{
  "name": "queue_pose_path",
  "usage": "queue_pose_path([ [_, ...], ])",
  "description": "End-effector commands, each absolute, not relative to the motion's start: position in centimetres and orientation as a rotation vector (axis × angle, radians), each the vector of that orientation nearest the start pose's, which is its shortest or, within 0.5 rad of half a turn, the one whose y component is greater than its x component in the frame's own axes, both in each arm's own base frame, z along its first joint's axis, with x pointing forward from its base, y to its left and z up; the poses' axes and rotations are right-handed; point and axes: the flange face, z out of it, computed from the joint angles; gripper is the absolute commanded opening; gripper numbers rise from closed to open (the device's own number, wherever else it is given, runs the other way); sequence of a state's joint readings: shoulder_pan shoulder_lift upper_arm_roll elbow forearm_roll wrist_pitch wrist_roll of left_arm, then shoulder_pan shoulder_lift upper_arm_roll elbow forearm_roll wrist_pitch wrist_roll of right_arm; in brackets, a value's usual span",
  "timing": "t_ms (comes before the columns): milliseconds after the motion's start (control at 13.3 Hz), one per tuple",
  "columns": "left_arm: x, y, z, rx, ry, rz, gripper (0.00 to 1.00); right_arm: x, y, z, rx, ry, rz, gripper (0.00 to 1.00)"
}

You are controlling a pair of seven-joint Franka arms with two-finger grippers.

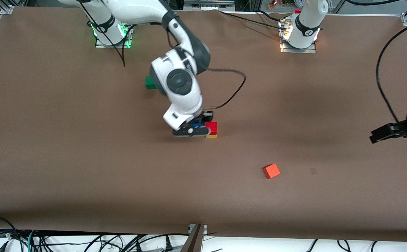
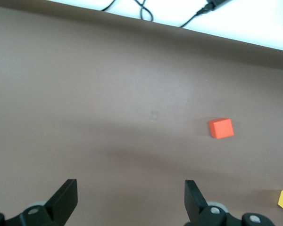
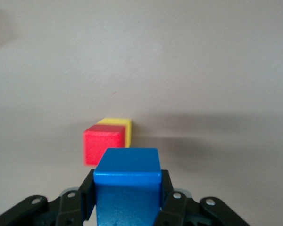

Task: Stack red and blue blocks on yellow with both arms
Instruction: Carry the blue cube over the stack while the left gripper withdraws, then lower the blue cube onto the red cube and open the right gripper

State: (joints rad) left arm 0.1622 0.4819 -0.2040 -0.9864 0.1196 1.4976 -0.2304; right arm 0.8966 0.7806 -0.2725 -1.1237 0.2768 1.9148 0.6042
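Mid-tabletop: red cube (image 1: 211,127) stacked on yellow cube (image 1: 211,135). Right gripper (image 3: 127,207) grasping blue cube (image 3: 127,181) beside stack, unplaced. Left gripper (image 2: 129,200) waits, released.

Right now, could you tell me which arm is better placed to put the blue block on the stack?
The right. Its gripper holds the blue block beside the red block on the yellow block. The left gripper hangs open and empty over bare table.
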Motion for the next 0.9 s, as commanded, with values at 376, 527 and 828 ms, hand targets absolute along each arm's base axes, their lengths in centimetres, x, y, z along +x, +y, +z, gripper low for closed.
queue_pose_path([
  [376, 66.1, 6.3, 59.8, -3.120, -0.362, 0.083, 1.00, 55.0, 53.4, 34.3, -3.083, 0.022, -0.039, 0.42],
  [527, 66.1, 6.3, 59.8, -3.120, -0.362, 0.091, 1.00, 55.3, 53.7, 33.2, -3.072, 0.021, -0.071, 0.43],
  [828, 65.8, 6.0, 59.9, -3.122, -0.352, 0.119, 1.00, 55.2, 54.8, 31.2, -3.051, 0.006, -0.124, 0.44],
])
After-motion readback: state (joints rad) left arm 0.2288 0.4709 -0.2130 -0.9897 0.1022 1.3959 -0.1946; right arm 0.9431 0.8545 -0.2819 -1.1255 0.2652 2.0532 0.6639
